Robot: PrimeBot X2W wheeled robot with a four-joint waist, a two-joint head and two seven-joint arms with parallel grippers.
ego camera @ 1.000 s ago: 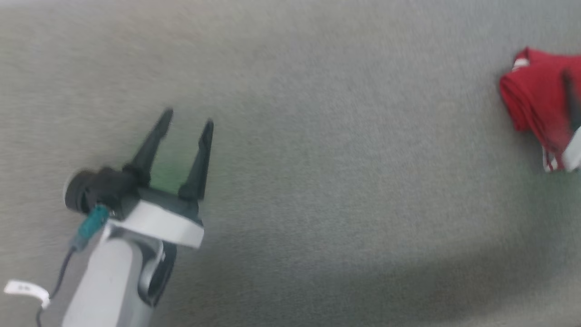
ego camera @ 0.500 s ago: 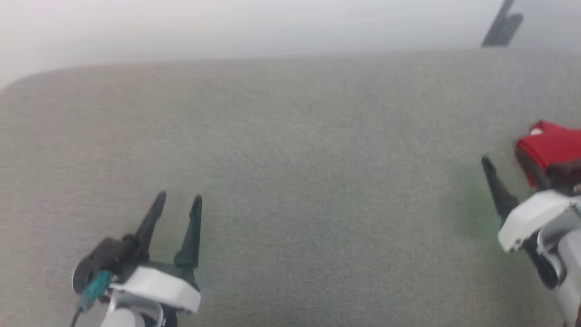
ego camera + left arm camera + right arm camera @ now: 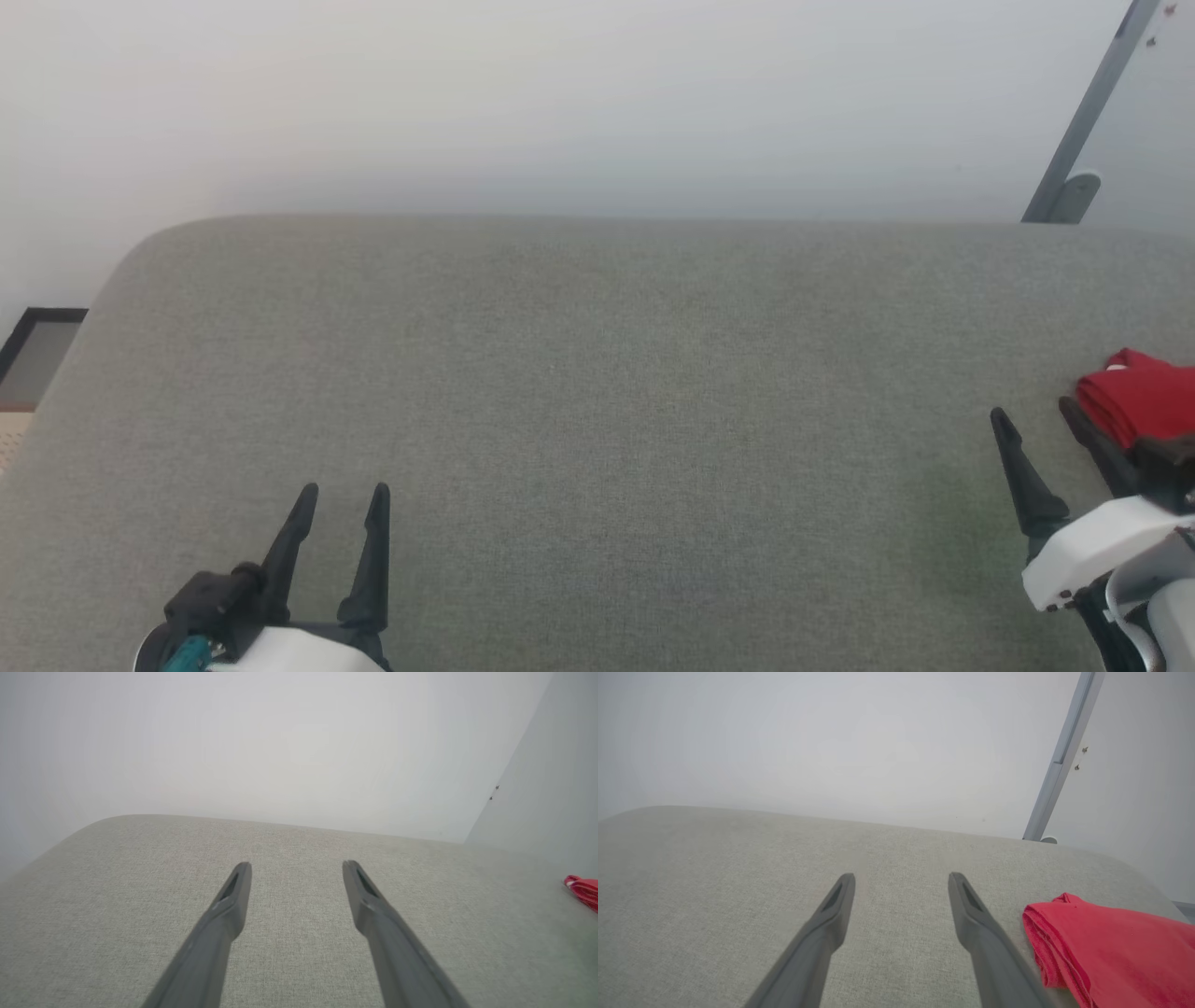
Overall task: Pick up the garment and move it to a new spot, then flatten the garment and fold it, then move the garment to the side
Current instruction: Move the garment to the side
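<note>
- The left end effector (image 3: 344, 492) sits at the lower left of the head view, above the tabletop (image 3: 597, 373). Its two dark fingers point away from the robot and stand apart with nothing between them.
- In the left wrist view, the left end effector (image 3: 296, 865) shows a clear gap between its fingers, with only grey woven fabric behind it.
- The right end effector (image 3: 1033, 411) is at the lower right, its fingers likewise spread and holding nothing.
- The garment (image 3: 1144, 397) lies folded in a red stack on the tabletop at the far right edge of the head view, just beside the right end effector's outer finger. I cannot tell whether they touch.
- In the right wrist view, the garment (image 3: 1111, 942) lies to the right of the right end effector (image 3: 902, 877), outside the gap between its fingers.
- In the left wrist view, a small part of the garment (image 3: 584, 890) shows at the right edge, well apart from the left fingers.
- A pale wall (image 3: 560, 93) rises behind the tabletop, and a slanted grey metal bar (image 3: 1083, 121) stands at the upper right.
</note>
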